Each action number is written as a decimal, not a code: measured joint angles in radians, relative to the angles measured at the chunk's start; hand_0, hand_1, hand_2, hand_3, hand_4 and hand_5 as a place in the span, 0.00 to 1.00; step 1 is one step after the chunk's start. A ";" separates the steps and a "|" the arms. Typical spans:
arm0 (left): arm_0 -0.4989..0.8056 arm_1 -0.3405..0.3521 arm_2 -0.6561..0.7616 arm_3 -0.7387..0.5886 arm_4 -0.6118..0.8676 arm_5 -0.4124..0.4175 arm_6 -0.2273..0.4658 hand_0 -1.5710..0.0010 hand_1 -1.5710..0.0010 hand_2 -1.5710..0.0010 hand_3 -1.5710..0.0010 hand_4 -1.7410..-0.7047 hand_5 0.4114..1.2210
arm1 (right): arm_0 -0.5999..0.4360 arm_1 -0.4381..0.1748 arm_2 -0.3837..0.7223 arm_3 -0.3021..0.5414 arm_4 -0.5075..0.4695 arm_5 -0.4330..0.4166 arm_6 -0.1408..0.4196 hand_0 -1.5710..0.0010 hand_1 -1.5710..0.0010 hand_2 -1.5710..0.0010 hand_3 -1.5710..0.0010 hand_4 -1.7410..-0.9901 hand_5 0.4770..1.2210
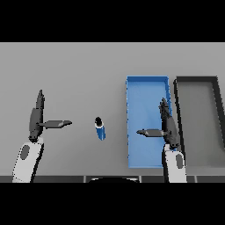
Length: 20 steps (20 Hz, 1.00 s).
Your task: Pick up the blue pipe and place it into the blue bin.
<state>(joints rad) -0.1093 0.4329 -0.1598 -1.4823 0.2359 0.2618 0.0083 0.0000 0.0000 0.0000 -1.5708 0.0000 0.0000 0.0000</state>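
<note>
Here, a shallow rectangular blue bin (147,84) sits on the grey table (66,66) with nothing inside it, just beside a dark-rimmed grey tray (196,80) on its right. The short blue pipe with a black cap (100,128) lies on the table left of the bin, between the two hands and touching neither. The right hand (168,125) hangs over the bin, fingers straight, thumb out. The left hand (37,116), likewise released, shows well left of the pipe.

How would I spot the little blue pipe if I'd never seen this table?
Find the big blue bin right of the table's middle. Just left of it, alone on the grey table, lies the blue pipe: a short tube with a dark end, far smaller than the bin.
</note>
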 measured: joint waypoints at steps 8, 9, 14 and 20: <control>0.031 0.096 -0.045 0.021 -0.026 -0.155 -0.103 1.00 1.00 1.00 1.00 0.75 0.22 | 0.060 -0.123 0.028 -0.058 0.103 0.030 -0.142 1.00 1.00 1.00 1.00 0.72 0.20; 0.040 0.124 -0.050 0.026 -0.029 -0.197 -0.137 1.00 1.00 1.00 1.00 0.75 0.22 | 0.070 -0.139 0.043 -0.073 0.133 0.029 -0.138 1.00 1.00 1.00 1.00 0.72 0.20; 0.039 0.152 -0.067 0.035 -0.018 -0.279 -0.169 1.00 1.00 1.00 1.00 0.75 0.23 | 0.076 -0.157 0.066 -0.108 0.160 0.041 -0.100 1.00 1.00 1.00 1.00 0.73 0.19; 0.086 0.208 -0.155 -0.076 -0.013 -0.425 -0.175 1.00 1.00 1.00 1.00 0.65 0.14 | 0.078 -0.165 0.071 -0.098 0.169 0.046 -0.115 1.00 1.00 1.00 1.00 0.75 0.19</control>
<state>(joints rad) -0.0233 0.6411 -0.3144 -1.5588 0.2227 -0.1627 -0.1669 0.0781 -0.1648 0.0705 -1.6687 0.1692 0.0455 -0.1145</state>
